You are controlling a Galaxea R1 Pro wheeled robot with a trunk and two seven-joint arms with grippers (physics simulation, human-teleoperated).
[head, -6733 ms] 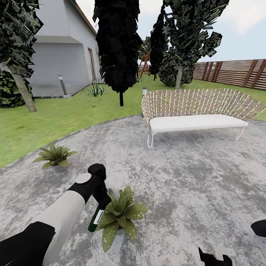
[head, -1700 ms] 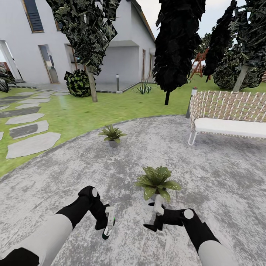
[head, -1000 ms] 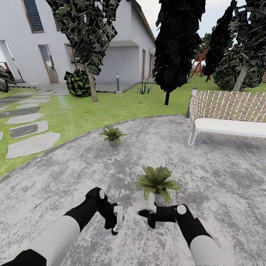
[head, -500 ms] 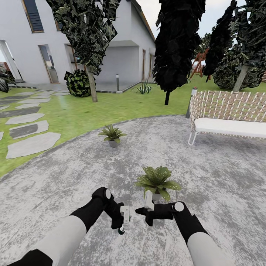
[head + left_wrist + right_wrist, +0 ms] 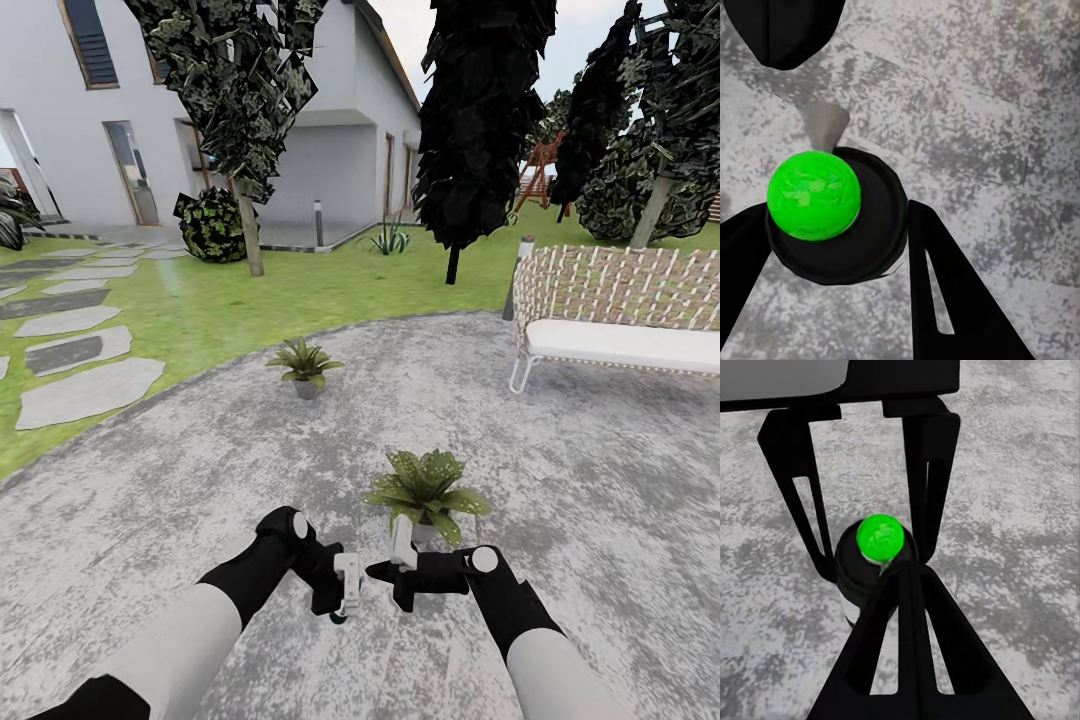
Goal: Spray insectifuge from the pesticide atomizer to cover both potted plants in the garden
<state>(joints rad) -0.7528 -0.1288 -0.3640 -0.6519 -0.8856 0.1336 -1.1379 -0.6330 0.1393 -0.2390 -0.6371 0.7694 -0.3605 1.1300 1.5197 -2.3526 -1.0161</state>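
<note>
Right now the slim dark-green pesticide atomizer w/ bright green round button on top hangs low over the round grey mottled paving (image 5: 560, 470), just short of the nearer potted plant, a low rosette of broad speckled green leaves in a small grey pot (image 5: 428, 492). Left black two-finger gripper (image 5: 335, 592) is clamped on the bottle body; in the left wrist view its bright green round end (image 5: 813, 195) sits between the fingers. Right black gripper (image 5: 398, 570) is just beside the bottle, on the plant side; fingers look closed, nothing between them.

Handling, prob.: light, rigid plastic, smooth so may slip or twist. Best hold is mid-body, leaving the top button free for the other gripper.

Containers: nearer pot holds a rosette w/ white specks, likely insectifuge; farther pot, beyond the nearer plant near the lawn edge (image 5: 305, 364), holds plain green leaves. Bottle fill level can't be told.
</note>
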